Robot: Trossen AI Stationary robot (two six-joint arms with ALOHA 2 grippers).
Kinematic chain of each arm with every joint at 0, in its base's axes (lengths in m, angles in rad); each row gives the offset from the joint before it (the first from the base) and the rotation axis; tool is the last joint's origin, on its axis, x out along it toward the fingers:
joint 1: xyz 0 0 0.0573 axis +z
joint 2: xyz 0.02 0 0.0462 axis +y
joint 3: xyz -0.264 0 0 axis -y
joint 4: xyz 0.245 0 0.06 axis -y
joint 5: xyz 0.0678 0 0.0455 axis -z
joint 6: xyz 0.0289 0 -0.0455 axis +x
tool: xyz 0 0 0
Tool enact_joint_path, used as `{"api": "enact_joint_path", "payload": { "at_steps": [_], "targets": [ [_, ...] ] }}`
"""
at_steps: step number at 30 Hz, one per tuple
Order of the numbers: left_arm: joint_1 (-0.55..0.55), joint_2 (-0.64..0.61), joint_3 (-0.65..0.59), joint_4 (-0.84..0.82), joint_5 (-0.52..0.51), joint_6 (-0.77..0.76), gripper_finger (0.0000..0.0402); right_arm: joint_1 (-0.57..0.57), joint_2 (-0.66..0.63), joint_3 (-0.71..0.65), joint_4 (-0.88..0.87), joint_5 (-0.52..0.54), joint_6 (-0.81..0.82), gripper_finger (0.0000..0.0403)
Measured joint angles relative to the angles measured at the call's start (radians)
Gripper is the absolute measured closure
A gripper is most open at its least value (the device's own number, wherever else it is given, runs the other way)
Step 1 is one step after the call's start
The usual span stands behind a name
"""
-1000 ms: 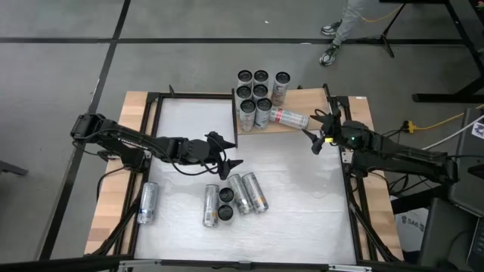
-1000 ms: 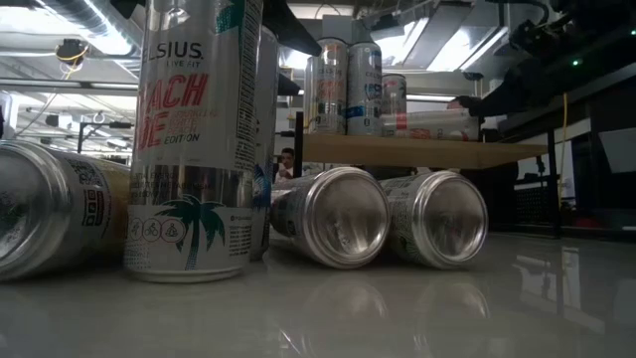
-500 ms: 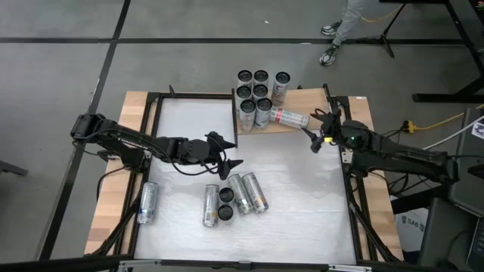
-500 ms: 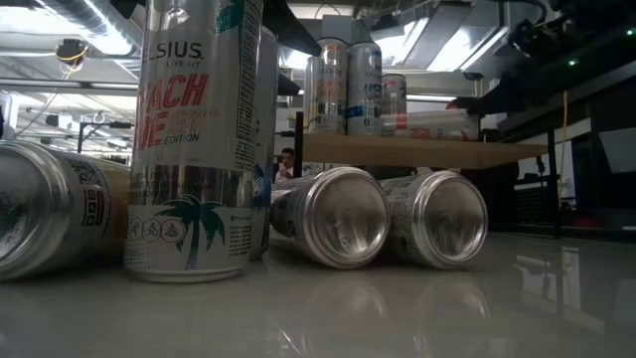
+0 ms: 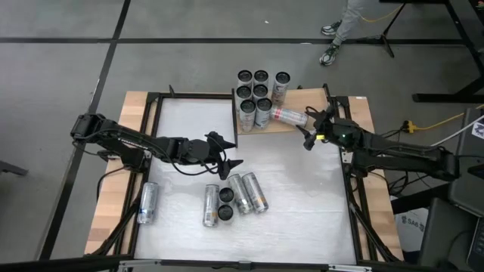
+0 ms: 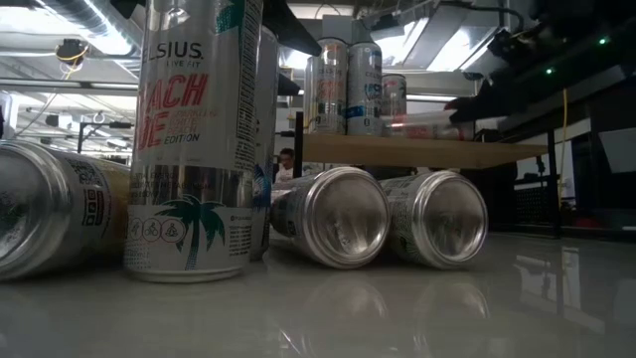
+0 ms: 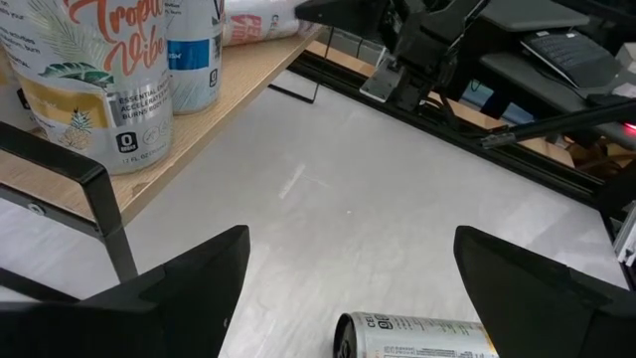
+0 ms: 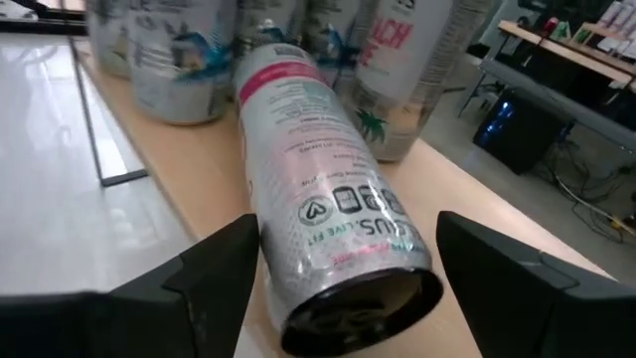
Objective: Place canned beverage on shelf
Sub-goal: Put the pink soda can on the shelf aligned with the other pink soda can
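Cans are scattered across the counter (image 5: pixel 302 196). A single can (image 5: pixel 148 202) lies near its left edge. The left hand (image 5: pixel 231 153) hangs wide and empty over the middle. Just beyond it is a cluster (image 5: pixel 234 198) of three cans lying down and two standing, which makes six on the counter.

The shelf (image 5: pixel 302 98) stands at the far edge. It holds seven upright cans by my count, packed at its left end, plus one fallen can (image 5: pixel 287 115) on its side near the front edge. The right hand (image 5: pixel 306 128) is half-spread astride that can's top without clearly pinching it.

The fallen can is round, so a nudge could roll it off the front edge. Uneven closing could squirt it out, and tipping it upright could knock over the packed neighbours.
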Motion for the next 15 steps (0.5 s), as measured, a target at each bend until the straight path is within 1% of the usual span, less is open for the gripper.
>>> {"api": "enact_joint_path", "payload": {
  "at_steps": [3, 11, 15],
  "targets": [
    [0.0, 0.0, 0.0, 0.0, 0.0, 0.0, 0.0052, -0.047, 0.03, 0.0, 0.019, -0.04, -0.002, 0.0105],
    [0.0, 0.0, 0.0, 0.0, 0.0, 0.0, 0.0052, -0.17, 0.093, 0.0, 0.091, -0.23, 0.001, 0.0105],
    [0.0, 0.0, 0.0, 0.0, 0.0, 0.0, 0.0052, -0.215, 0.117, 0.0, 0.101, -0.294, 0.001, 0.0105]
  ]
}}
